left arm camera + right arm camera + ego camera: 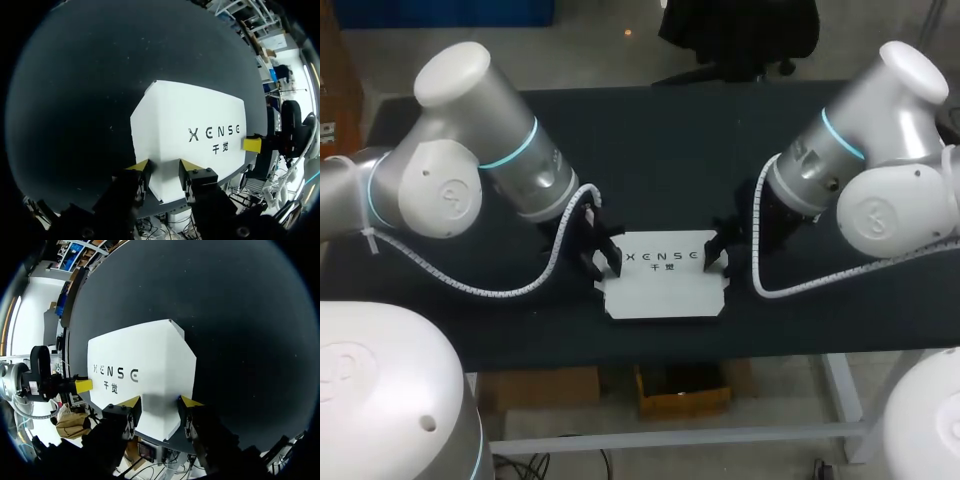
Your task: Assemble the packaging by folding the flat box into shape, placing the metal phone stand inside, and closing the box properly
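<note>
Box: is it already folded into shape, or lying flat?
Folded into shape. The box stands closed on the table, printed face up, walls raised in both wrist views.

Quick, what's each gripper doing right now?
Left gripper: open, tips at one end of the white box.
Right gripper: open, tips at its other end.

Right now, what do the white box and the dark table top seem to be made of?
White box: probably thin cardboard, matt white with dark print; the crisp fold lines and cut flaps suggest it. Table top: dark and matt, without glare; perhaps a fabric or rubber mat, but the views leave this open.
</note>
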`<state>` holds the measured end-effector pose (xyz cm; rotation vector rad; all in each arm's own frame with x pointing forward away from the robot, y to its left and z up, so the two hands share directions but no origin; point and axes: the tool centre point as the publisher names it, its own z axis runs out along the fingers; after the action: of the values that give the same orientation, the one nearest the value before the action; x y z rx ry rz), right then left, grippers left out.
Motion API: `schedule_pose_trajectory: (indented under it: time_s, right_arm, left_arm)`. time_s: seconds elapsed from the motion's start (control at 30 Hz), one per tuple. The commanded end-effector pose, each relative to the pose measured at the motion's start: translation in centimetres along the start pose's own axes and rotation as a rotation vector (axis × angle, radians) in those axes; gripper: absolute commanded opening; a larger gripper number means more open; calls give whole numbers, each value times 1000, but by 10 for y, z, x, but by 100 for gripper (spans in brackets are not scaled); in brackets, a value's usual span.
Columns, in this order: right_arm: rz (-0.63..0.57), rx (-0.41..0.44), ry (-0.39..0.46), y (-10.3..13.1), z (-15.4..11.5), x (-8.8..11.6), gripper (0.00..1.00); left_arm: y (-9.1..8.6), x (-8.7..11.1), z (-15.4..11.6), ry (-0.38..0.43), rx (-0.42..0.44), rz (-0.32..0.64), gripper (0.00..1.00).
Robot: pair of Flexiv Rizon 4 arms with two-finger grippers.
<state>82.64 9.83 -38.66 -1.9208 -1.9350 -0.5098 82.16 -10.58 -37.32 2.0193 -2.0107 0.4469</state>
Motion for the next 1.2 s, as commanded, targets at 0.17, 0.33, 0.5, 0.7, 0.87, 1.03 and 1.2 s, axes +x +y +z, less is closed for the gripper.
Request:
schedule_pose_trajectory:
  time_s: [0.17, 0.33, 0.5, 0.7, 0.87, 1.03, 1.2]
  right_arm:
    - [-2, 12, 9, 2, 1, -2, 47]
    - [-2, 12, 9, 2, 1, -2, 49]
    - [-2, 12, 9, 2, 1, -2, 51]
    - [-2, 12, 9, 2, 1, -2, 56]
    - [-2, 12, 9, 2, 1, -2, 60]
    - [-2, 12, 9, 2, 1, -2, 58]
    - [-5, 12, 19, 4, 1, -3, 64]
  left_arm:
    - [-2, 2, 4, -2, -3, 1, 36]
    - [-2, 2, 4, -2, -3, 1, 35]
    - [-2, 2, 4, -2, -3, 1, 38]
    - [-2, 2, 4, -2, -3, 1, 37]
    - [-2, 2, 4, -2, -3, 1, 37]
    - [-3, 1, 4, 4, -1, 4, 36]
    - [-3, 2, 4, 8, 3, 6, 38]
